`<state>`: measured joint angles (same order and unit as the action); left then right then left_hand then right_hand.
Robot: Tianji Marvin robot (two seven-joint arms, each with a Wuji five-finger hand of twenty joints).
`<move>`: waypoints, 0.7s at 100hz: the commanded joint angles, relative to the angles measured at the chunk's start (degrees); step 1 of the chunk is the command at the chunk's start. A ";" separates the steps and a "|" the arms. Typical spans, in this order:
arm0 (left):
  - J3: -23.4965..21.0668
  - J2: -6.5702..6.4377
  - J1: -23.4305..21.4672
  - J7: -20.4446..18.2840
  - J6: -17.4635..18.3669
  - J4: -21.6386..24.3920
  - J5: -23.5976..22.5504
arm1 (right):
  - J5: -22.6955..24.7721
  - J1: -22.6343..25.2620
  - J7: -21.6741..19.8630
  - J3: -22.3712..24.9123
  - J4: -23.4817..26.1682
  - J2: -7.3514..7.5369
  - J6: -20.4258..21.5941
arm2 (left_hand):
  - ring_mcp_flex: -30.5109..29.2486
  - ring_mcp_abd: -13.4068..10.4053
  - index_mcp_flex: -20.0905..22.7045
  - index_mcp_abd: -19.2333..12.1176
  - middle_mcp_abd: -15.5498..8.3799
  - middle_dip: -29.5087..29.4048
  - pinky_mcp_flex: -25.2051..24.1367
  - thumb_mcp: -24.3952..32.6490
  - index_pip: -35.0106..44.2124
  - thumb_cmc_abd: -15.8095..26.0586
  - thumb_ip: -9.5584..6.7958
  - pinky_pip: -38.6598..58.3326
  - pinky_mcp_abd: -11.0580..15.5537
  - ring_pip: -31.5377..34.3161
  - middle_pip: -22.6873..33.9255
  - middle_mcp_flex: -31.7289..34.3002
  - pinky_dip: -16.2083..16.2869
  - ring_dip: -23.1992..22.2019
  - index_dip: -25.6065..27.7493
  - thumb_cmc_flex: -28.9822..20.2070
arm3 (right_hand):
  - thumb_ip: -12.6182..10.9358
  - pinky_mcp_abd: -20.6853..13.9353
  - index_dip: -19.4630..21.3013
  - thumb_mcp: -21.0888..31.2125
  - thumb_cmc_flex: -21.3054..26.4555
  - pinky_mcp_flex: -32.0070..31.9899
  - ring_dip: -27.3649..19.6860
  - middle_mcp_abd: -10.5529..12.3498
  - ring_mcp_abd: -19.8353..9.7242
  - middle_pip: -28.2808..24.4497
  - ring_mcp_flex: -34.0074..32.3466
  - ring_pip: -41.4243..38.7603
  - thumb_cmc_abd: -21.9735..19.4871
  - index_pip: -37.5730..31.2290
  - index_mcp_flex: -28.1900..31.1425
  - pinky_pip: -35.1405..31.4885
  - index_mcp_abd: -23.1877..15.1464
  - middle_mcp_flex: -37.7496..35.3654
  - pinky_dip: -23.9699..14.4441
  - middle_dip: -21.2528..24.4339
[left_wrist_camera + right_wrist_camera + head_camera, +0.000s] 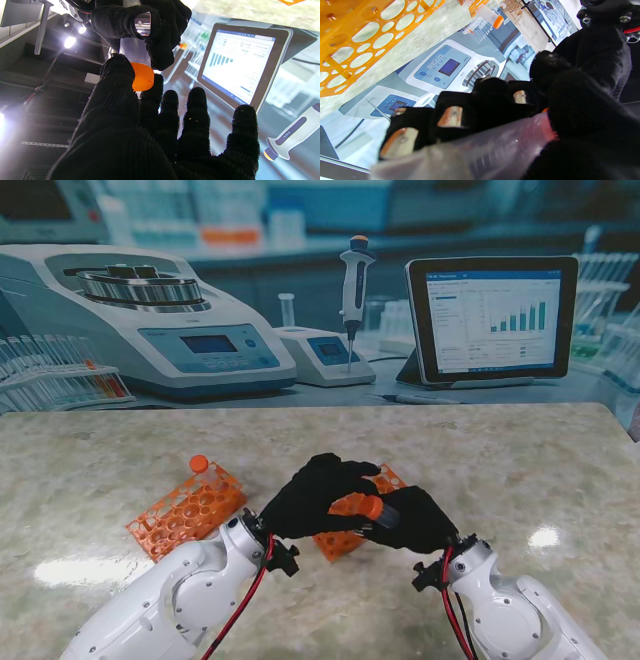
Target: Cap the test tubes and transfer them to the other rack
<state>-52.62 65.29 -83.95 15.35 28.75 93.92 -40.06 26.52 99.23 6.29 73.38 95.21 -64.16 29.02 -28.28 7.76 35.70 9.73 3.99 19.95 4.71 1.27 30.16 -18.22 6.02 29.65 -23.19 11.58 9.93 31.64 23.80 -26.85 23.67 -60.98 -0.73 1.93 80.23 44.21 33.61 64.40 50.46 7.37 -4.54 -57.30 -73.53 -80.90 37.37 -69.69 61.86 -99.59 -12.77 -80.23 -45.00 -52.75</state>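
1. Test tube [385, 516] with its orange cap [370, 506] is hanging over the table between both gloved hands, above the right orange rack [340, 542]; another capped tube [199, 465] is standing in the left rack [187, 510].
2. Left hand [140, 130] is pinching the cap between thumb and forefinger, other fingers spreading.
3. Right hand [475, 117] is curling around the tube's body; no writing is legible.

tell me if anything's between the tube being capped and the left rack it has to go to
Nothing visible on the table blocks it. The test tube is gripped by the right hand, with the left hand on its orange cap. The left rack holds one capped tube at its far corner; other holes look open.
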 commanded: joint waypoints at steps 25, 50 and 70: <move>0.99 0.25 0.68 1.04 0.63 -1.02 -1.87 | -0.10 0.51 -0.23 -0.22 0.60 -0.23 -0.05 | -1.12 -1.64 6.20 -16.49 -1.49 -1.42 -0.20 28.27 0.30 0.92 -3.67 1.03 -0.37 0.01 -0.94 0.26 -0.38 0.03 -1.49 -12.99 | 1.46 -4.71 1.22 -0.42 2.62 4.36 4.03 0.14 -4.93 0.06 -2.18 -11.40 -0.66 -2.59 1.26 -15.43 -2.78 -2.29 -2.35 -0.99; 0.95 0.27 0.68 1.92 1.44 -1.44 -2.71 | -0.01 0.53 -0.25 -0.22 0.64 -0.21 0.12 | -0.07 -1.81 2.98 -19.90 -2.08 -2.26 -0.79 30.61 -0.58 -0.14 -2.96 1.31 0.17 -0.37 -1.42 -1.01 -0.58 0.34 -2.72 -12.98 | 1.46 -4.71 1.23 -0.45 2.61 4.36 4.03 0.18 -4.93 0.09 -2.18 -11.40 -0.71 -2.58 1.27 -15.43 -2.78 -2.28 -2.35 -0.98; 0.93 0.44 0.66 2.63 1.78 -1.63 -2.68 | -0.18 0.22 -0.41 -0.49 0.40 -0.20 -0.09 | 0.35 -1.85 0.54 -20.79 -2.22 -2.64 -1.06 31.27 -2.05 -0.57 -2.85 1.52 0.26 -0.41 -1.40 -1.58 -0.54 0.43 -3.99 -12.99 | 1.47 -4.71 1.23 -0.46 2.61 4.36 4.03 0.15 -4.93 0.08 -2.18 -11.40 -0.60 -2.58 1.28 -15.43 -2.77 -2.29 -2.35 -0.98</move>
<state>-51.84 65.42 -83.16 18.02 30.48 92.38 -42.80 26.48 99.23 6.24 73.44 95.14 -64.12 28.93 -28.28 7.75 35.51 9.75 3.98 18.44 4.63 10.00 25.87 -21.55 6.62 29.65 -23.19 11.58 9.39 31.53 23.80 -26.85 20.05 -60.98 -0.72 1.94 80.23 44.21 33.61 64.40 50.46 7.37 -4.54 -57.30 -73.53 -80.90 37.37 -69.69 61.86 -99.59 -12.73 -80.23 -45.00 -52.75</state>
